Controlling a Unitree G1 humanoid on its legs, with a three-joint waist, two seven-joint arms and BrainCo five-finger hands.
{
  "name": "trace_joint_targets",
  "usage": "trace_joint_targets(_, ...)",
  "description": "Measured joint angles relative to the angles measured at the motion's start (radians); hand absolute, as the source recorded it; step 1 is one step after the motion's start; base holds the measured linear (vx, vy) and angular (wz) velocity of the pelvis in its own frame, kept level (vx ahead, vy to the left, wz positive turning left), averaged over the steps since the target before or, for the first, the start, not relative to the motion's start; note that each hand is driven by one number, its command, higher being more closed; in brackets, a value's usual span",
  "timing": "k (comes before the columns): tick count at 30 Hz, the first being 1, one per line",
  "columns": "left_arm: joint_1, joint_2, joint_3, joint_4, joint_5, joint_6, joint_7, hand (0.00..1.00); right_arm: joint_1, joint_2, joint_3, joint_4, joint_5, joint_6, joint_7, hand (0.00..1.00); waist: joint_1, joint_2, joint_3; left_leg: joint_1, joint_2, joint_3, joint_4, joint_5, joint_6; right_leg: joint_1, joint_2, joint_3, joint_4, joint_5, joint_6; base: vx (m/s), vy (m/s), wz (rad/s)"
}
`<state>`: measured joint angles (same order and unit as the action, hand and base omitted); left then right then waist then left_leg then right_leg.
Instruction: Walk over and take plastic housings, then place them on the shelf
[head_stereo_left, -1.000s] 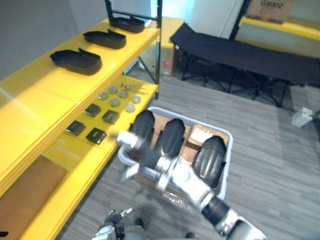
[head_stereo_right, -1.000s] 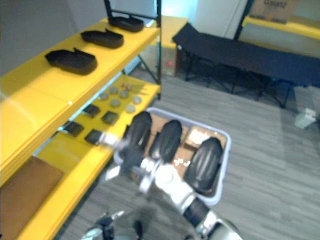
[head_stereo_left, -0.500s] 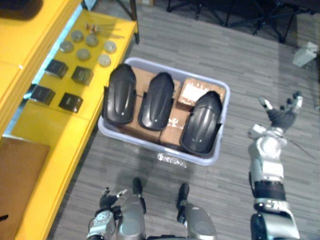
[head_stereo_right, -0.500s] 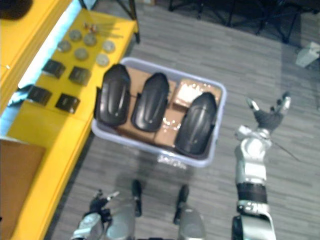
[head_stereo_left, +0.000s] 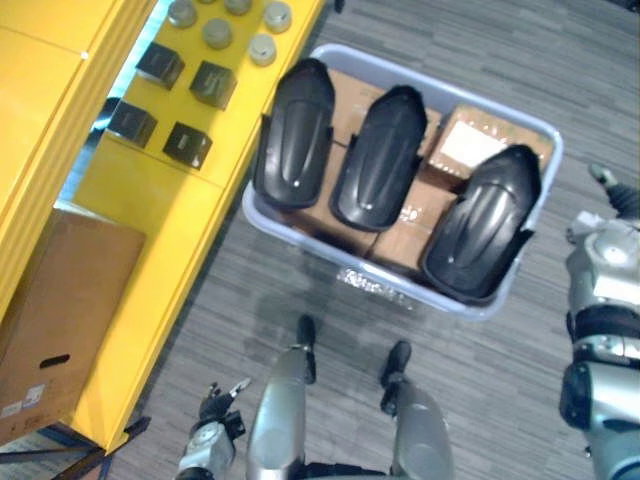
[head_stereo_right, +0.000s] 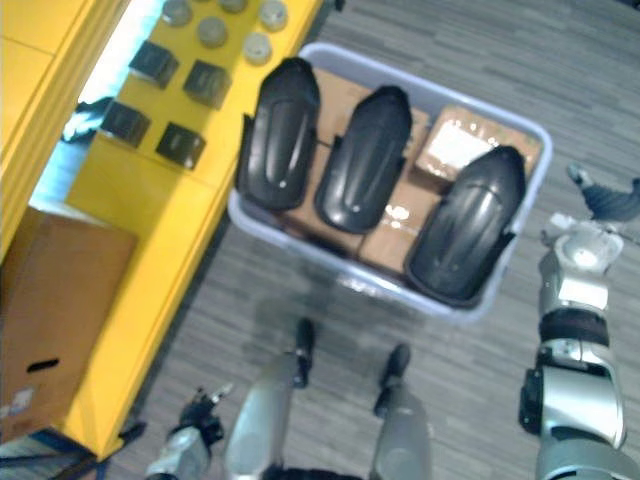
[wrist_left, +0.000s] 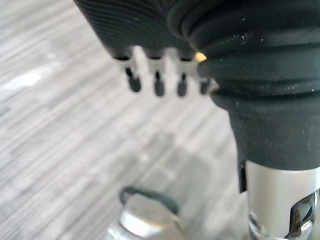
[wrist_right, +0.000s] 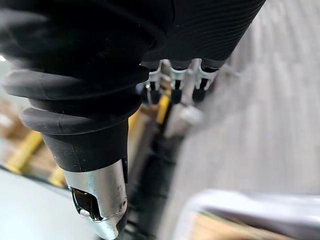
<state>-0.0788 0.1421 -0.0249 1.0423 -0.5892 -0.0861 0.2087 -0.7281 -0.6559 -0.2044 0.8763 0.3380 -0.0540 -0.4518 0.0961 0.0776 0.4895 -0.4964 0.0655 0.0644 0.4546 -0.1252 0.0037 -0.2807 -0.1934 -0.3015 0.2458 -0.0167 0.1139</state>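
Three black plastic housings lie side by side on brown cartons in a pale grey bin: the left housing, the middle housing and the right housing. My right hand hangs just beyond the bin's right end, fingers spread and holding nothing; the right wrist view shows its straight fingers. Low beside my left side, away from the bin, my left hand is open and empty, its fingers pointing at the floor.
The yellow shelf runs along the left, right against the bin. On it lie small black blocks and round grey discs. A cardboard box sits on a lower level. Grey plank floor lies around the bin.
The camera has tipped down and come closer to the bin. My right arm, which crossed in front of the bin a second ago, has swung out to the bin's right side.
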Motion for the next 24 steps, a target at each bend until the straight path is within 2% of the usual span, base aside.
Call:
trace_joint_targets(8, -0.007, -0.012, -0.035, -0.001, -0.003, -0.006, -0.028, 0.00, 0.015, -0.019, 0.031, 0.000, -0.014, 0.033, 0.081, 0.00, 0.000, 0.009, 0.004, -0.029, -0.008, 0.002, 0.008, 0.000, 0.007, -0.041, -0.016, 0.005, 0.040, -0.009, 0.004, -0.02, 0.025, 0.00)
trace_joint_targets(11, -0.009, -0.013, -0.036, -0.003, -0.011, -0.009, -0.029, 0.00, 0.059, -0.002, 0.033, -0.039, -0.040, 0.044, 0.093, 0.00, 0.001, 0.009, 0.004, -0.029, -0.009, 0.004, 0.009, 0.000, 0.007, -0.048, -0.019, 0.007, 0.054, -0.016, -0.002, 0.02, 0.005, -0.01)
trace_joint_targets(17, -0.010, -0.017, -0.037, -0.003, -0.041, -0.021, -0.028, 0.00, 0.096, 0.048, 0.053, -0.056, -0.059, 0.101, 0.129, 0.00, 0.000, 0.009, 0.004, -0.027, -0.009, 0.014, 0.010, 0.001, 0.006, -0.072, -0.028, 0.017, 0.096, -0.041, -0.003, 0.02, -0.005, -0.02)
trace_joint_targets(24, -0.010, -0.018, -0.038, -0.003, -0.050, -0.032, -0.028, 0.00, 0.097, 0.071, 0.107, -0.054, -0.072, 0.116, 0.182, 0.00, 0.001, 0.009, 0.004, -0.031, -0.013, 0.020, 0.008, 0.001, 0.007, -0.085, -0.035, 0.026, 0.111, -0.046, -0.002, 0.01, 0.009, -0.02)
